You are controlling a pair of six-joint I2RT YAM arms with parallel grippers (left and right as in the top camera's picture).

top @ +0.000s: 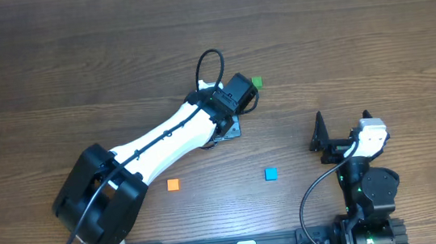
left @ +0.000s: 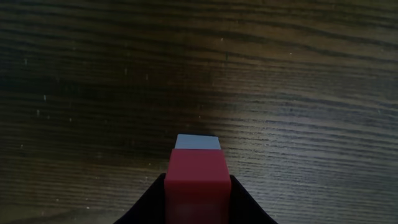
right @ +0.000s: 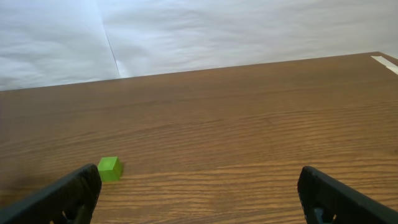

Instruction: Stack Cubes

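My left gripper (left: 198,202) is shut on a red cube (left: 198,177), held low over the wooden table. A pale grey-blue face (left: 198,142) shows just past the red cube; I cannot tell what it belongs to. From above, the left gripper (top: 238,97) sits at mid-table, right beside a green cube (top: 257,82). An orange cube (top: 173,184) and a blue cube (top: 270,173) lie apart nearer the front edge. My right gripper (top: 340,125) stands open near its base, its fingers wide apart with nothing between them (right: 199,208). The green cube (right: 110,168) lies well ahead of it.
The wooden table (top: 370,25) is bare at the back and on both sides. A white backdrop (right: 236,31) rises behind the table's far edge. The left arm's white body (top: 163,140) stretches diagonally across the left middle.
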